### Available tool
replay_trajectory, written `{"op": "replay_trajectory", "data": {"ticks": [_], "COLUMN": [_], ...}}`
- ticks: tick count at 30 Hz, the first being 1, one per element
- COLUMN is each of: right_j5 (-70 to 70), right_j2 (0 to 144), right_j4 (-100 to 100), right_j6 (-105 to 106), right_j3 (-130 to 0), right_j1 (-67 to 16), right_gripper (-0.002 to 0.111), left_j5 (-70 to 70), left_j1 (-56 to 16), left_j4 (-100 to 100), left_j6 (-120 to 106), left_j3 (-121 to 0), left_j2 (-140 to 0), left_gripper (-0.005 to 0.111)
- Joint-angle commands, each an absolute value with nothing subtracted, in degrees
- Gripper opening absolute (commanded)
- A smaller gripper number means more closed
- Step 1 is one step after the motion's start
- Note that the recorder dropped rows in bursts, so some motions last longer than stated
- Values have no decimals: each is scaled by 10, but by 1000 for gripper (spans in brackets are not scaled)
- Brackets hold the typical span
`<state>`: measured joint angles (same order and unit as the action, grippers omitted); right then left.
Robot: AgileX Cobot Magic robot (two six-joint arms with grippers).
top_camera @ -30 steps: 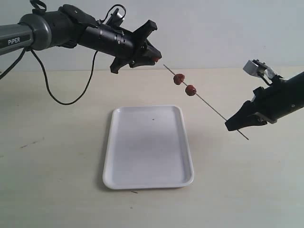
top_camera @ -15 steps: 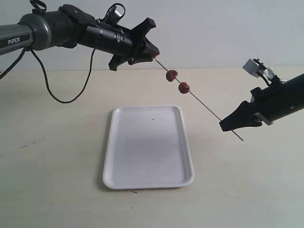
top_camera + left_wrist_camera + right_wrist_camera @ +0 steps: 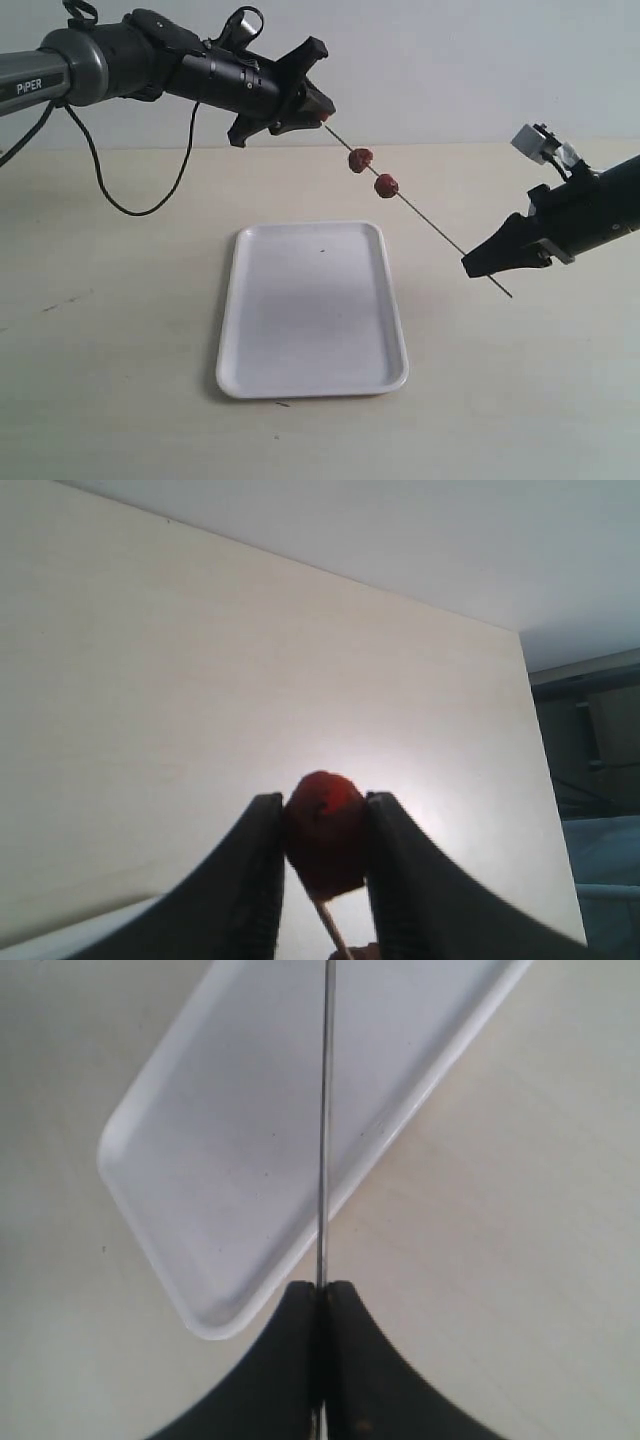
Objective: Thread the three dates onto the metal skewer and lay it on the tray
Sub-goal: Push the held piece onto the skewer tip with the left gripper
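1. While the left gripper [image 3: 322, 808] is pinching the third date [image 3: 324, 842] between its narrowed fingers, the tip of the metal skewer [image 3: 430, 218] is meeting that fruit in mid-air, above the far edge of the worktop [image 3: 120, 380].
2. The right gripper [image 3: 322, 1295] is squeezing tight on the rod near its lower end, and the rod is slanting down past the far right corner of the tray [image 3: 312, 385].
3. Two dates [image 3: 360, 159] [image 3: 386, 185] are sitting threaded on the rod, just apart, between the grippers.
4. The white tray is lying flat mid-worktop, with a dark speck [image 3: 322, 251] showing by its near edge.
5. A black cable [image 3: 130, 210] is drooping from the left arm; the lettering [image 3: 35, 87] on that arm is reading "PiPER".
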<state>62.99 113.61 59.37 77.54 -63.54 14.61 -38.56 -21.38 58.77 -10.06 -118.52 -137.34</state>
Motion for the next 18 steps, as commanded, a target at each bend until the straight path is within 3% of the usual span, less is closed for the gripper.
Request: {"op": "replay_trajectory", "data": {"ticks": [1,18], "right_j5": [650,597], "right_j2": [1133,1088], "right_j4": [592,601], "right_j6": [781,783], "right_j3": [-632,-604], "right_j1": [147,147], "right_gripper": [0,0], "left_j5": [-379,-380], "left_j1": [-214,-214], "left_j4": [590,591], "left_j6": [-115,-116], "left_j3": [-1187,-1187], "left_j2": [-1366,-1366], "left_gripper": [28,28]}}
